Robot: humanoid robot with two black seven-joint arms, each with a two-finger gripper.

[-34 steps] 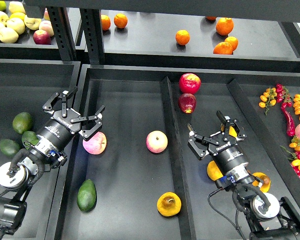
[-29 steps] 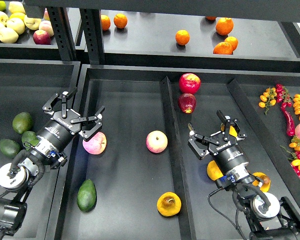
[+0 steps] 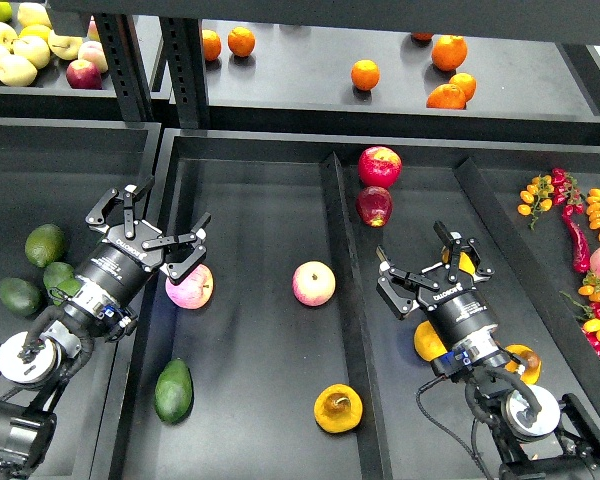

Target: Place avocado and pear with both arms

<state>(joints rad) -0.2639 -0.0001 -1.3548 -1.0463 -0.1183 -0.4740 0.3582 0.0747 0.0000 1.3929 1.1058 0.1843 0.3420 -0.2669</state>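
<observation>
The dark green avocado lies on the floor of the middle tray, near its front left. The yellow-orange pear lies near the tray's front right, its brownish hollow facing up. My left gripper is open and empty, above and left of the avocado, with a pink-yellow apple just below its fingers. My right gripper is open and empty over the right tray, up and right of the pear.
A second pink-yellow apple lies mid-tray. Two red apples sit past the divider. Several paler avocados lie in the left tray. Oranges lie under my right arm. Chillies are at right; shelves with fruit are behind.
</observation>
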